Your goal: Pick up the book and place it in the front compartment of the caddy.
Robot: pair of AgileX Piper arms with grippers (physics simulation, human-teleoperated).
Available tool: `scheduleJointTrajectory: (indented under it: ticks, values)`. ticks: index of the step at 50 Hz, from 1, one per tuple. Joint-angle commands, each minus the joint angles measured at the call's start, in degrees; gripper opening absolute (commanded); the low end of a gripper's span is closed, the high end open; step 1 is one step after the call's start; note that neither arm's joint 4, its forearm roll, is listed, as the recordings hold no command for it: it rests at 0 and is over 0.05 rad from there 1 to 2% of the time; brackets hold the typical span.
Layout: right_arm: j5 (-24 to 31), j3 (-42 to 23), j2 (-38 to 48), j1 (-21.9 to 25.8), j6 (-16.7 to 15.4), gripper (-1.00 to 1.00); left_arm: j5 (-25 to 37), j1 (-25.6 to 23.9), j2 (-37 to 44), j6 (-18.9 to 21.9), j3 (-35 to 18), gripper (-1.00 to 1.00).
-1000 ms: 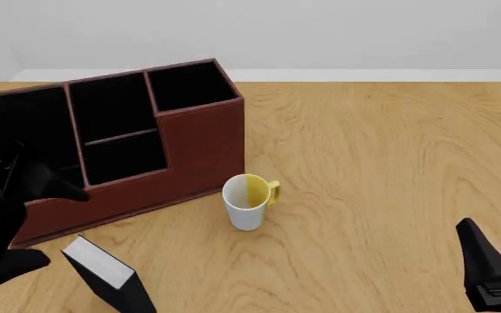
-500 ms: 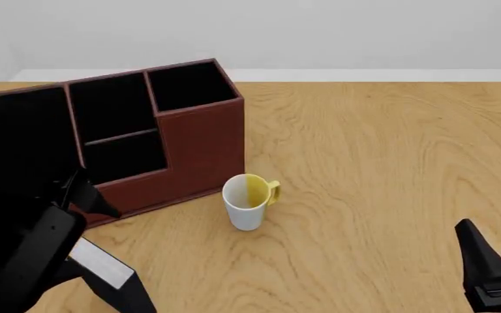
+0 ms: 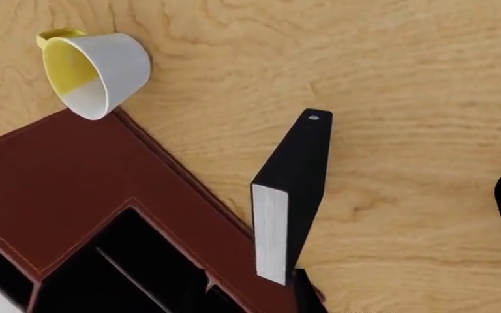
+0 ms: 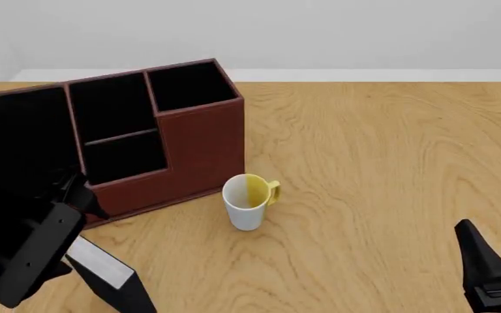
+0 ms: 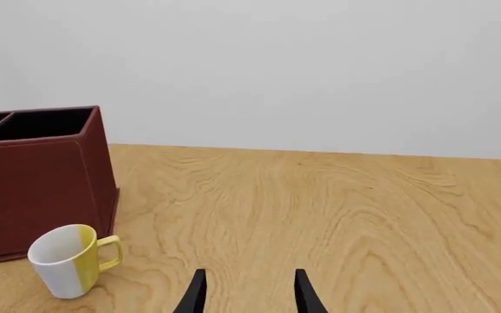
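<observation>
The book [image 4: 122, 282], black-covered with white page edges, stands on edge on the table in front of the caddy [image 4: 200, 147], at the near left. In the left wrist view the book's near end lies between the lines of my open left gripper's fingers. From the front, my left gripper [image 4: 70, 235] hovers at the book's left end, empty. The caddy's middle section is split by a low divider; the front compartment [image 4: 111, 107] is the half behind the lower near wall. My right gripper [image 5: 248, 297] is open and empty at the near right [image 4: 494, 277].
A white-and-yellow mug [image 4: 248, 202] stands just right of the caddy's near corner, also seen as mug [image 3: 98, 68] and mug [image 5: 66, 259]. The caddy [image 3: 76, 189] edge runs close to the book. Bare wood table [image 4: 390, 163] stretches to the right.
My left arm has swung down and right from beside the caddy to above the book's left end, then shifted slightly. The book, the mug and the right arm have not moved.
</observation>
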Motion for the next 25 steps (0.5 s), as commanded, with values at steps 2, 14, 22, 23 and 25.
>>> scheduleJointTrajectory:
  ticks: [2,14,22,23,25]
  values:
    - [0.1,0.0,0.0,-0.1,-0.2,1.00,-2.2,2.4,2.5,1.0,1.8,1.00]
    - [0.1,0.0,0.0,-0.1,-0.2,1.00,-6.1,-0.1,4.8,-2.4,4.5,1.00]
    - [0.2,0.0,0.0,0.0,-0.4,1.00,-9.6,-2.5,6.8,-5.5,5.7,1.00]
    - [0.2,0.0,0.0,0.0,-0.4,1.00,-9.6,-2.5,6.8,-5.5,5.7,1.00]
    - [0.3,0.0,0.0,-0.1,-0.5,1.00,-10.4,-2.7,7.3,-5.7,6.3,1.00]
